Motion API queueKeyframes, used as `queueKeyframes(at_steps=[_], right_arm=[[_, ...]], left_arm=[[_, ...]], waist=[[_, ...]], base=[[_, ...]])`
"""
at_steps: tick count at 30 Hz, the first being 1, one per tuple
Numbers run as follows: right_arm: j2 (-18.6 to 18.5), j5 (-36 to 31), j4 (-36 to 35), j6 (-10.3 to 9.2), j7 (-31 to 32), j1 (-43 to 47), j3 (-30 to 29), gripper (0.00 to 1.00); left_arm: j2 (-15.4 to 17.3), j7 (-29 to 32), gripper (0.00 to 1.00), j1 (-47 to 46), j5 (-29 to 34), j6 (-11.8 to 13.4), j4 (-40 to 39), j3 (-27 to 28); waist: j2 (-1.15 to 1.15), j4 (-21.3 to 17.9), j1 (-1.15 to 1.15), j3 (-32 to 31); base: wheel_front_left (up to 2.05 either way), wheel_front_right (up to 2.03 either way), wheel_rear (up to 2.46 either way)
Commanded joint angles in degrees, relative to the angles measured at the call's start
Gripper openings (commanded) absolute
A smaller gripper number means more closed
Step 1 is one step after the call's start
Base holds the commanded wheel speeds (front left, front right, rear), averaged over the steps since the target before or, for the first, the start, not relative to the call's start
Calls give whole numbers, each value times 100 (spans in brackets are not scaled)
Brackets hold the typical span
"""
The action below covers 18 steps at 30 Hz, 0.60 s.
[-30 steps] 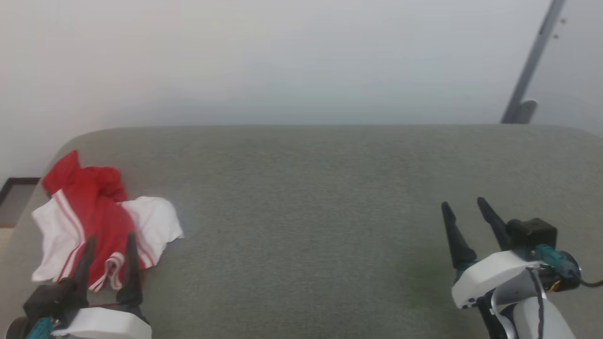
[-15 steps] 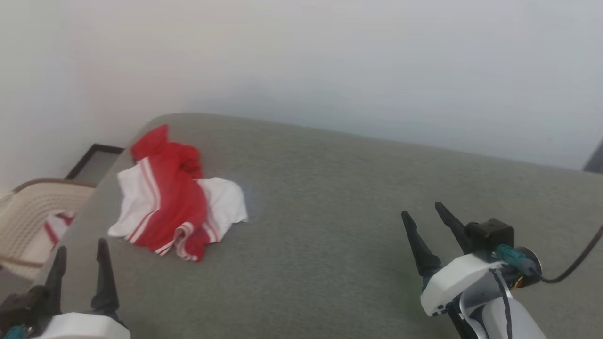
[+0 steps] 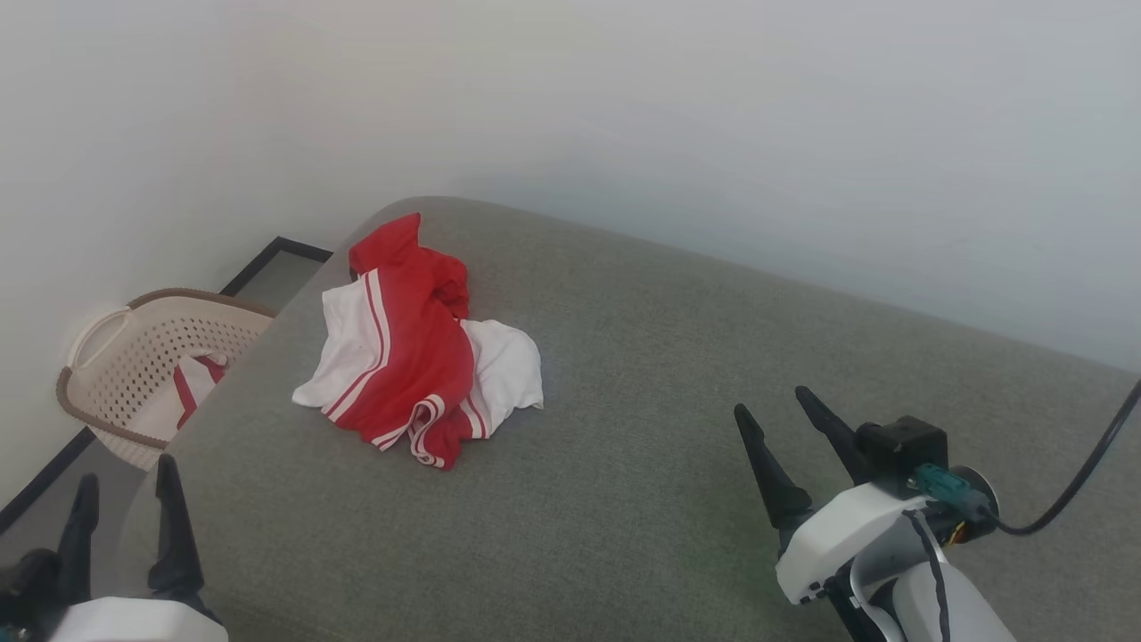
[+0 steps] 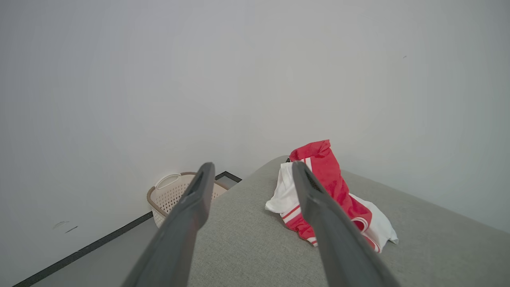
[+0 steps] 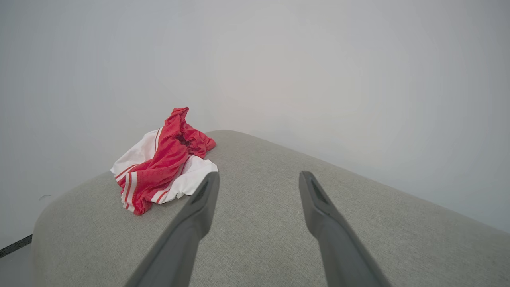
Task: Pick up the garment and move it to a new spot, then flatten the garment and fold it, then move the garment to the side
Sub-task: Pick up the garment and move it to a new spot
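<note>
Left gripper (image 3: 126,473), fingers spread and empty, hangs off the grey cushion's (image 3: 669,357) corner, with a perforated laundry basket (image 3: 120,370) ahead to its left. The crumpled red-and-white jersey (image 3: 406,357) lies ahead to its right, near the edge. Right gripper (image 3: 771,401), likewise spread and empty, has the jersey far to its left. A shallow pinch on what looks like slippery fabric may catch only one layer, or push the heap over the edge.

So the left gripper (image 4: 252,165) has its fingers spread wide. The red-and-white jersey (image 4: 338,187) is crumpled up near the corner of the grey cushion (image 4: 247,239), and a beige perforated basket (image 4: 165,201) sits on the floor by the wall.
</note>
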Motion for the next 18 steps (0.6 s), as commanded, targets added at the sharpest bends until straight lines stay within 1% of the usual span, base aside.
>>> queueKeyframes(at_steps=[1,4,8,12,15,16,18], right_arm=[[19,-5,24,-2,-51,-60,-14,100],[18,-7,25,-2,-40,-79,2,100],[-36,-35,10,-2,-23,-102,-35,100],[-99,-78,-70,-2,27,-132,-85,100],[-189,-124,-179,-2,85,-223,-154,100],[-258,-133,-286,-2,125,-277,-200,100],[-301,-133,-331,-2,149,-301,-234,100]], left_arm=[[2,34,100,57,-25,38,-76,17],[-4,66,100,72,-71,70,-132,46],[13,118,100,-21,-178,66,-129,67],[54,183,100,-192,-262,26,-97,50],[97,242,100,-372,-316,-13,-24,53],[100,300,100,-539,-436,-26,32,77],[102,323,100,-642,-503,-30,65,95]], waist=[[0,27,0,16],[0,8,0,49],[0,-123,0,142],[0,-333,0,291],[0,-528,0,518],[0,-667,0,694],[0,-724,0,775]], base=[[0,0,0],[0,0,0],[0,0,0],[0,0,0],[0,0,0],[0,0,0],[0,0,0]])
